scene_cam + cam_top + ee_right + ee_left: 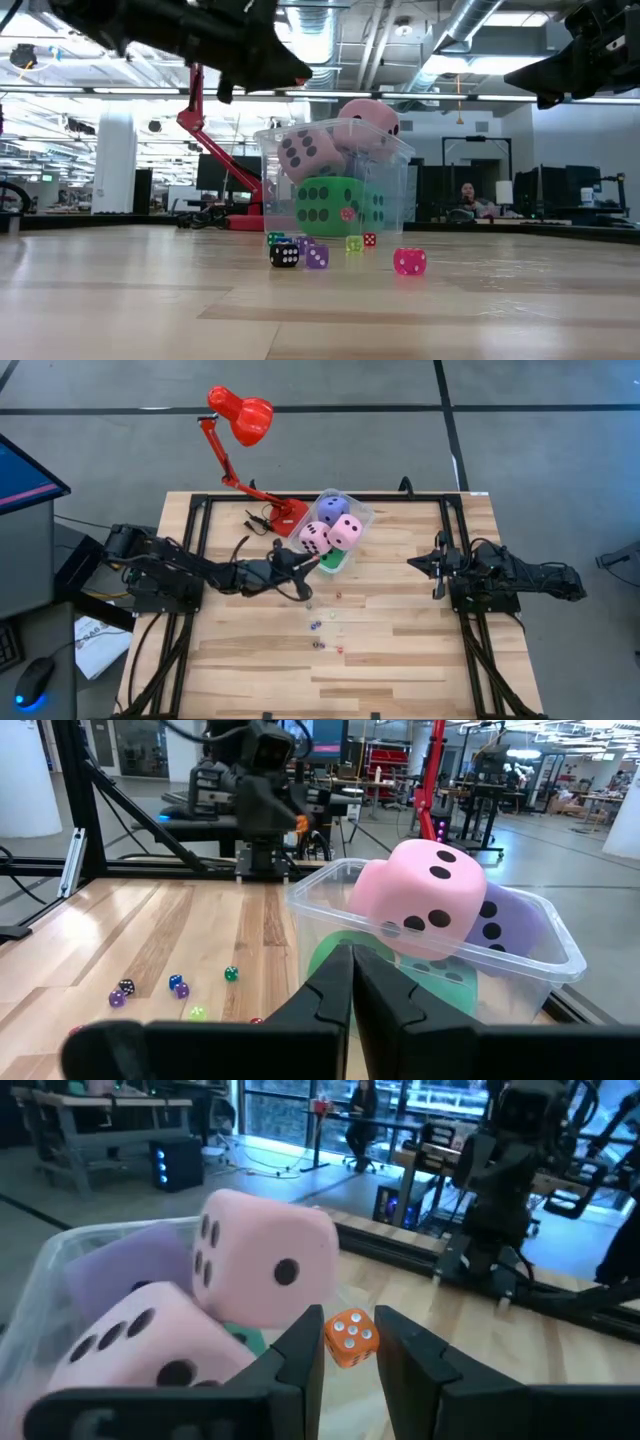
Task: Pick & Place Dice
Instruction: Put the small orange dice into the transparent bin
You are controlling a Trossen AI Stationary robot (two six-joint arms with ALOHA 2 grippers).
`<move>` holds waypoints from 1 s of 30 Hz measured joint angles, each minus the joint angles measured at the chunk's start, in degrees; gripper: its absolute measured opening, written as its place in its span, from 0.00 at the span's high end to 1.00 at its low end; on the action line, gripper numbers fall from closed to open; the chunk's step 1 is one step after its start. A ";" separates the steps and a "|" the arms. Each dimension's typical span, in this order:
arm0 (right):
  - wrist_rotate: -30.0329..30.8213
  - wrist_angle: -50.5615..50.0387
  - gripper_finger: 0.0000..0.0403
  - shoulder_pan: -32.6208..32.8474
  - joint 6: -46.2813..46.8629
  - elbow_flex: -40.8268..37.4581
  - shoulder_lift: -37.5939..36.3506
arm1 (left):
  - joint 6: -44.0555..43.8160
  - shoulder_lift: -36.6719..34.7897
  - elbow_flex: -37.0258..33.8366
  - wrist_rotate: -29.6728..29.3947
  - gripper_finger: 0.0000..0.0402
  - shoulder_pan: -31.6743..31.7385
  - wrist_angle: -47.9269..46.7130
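Observation:
A clear tub (352, 512) at the table's far middle holds two pink soft dice (314, 538) (347, 530), a purple-blue one (332, 510) and a green one (328, 205) at the bottom. My left gripper (350, 1325) hangs at the tub's near-left side, clearly above its rim, shut on a tiny orange die (350, 1337). Several tiny coloured dice (318, 626) lie on the wood near the tub. My right gripper (415, 563) hovers shut and empty, right of the tub. My left gripper pinches the tiny orange die by two opposite faces (334, 1342) between its two fingertips (306, 1342). The fingers reach in roughly level from the table's left. The die is lifted clear of the table, beside the nearer pink die.
A red desk lamp (240, 418) stands with its base (285, 510) just left of the tub. Black rails (320, 500) frame the table. Tiny dice, among them a black (284, 255), a purple (316, 257) and a pink one (409, 261), dot the middle of the table.

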 joint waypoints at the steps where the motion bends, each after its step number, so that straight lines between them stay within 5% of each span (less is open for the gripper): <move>1: 0.00 0.00 0.98 0.00 0.00 -0.02 0.00 | 0.11 0.79 0.83 0.50 0.82 0.31 -0.03; 12: 0.00 0.00 0.98 -0.05 -0.01 -0.01 0.02 | 5.09 10.99 9.98 1.36 0.82 3.69 -0.49; 30: -0.01 -0.20 0.98 -0.05 -0.04 -0.02 0.01 | 4.36 12.77 10.80 4.35 0.81 5.31 -3.15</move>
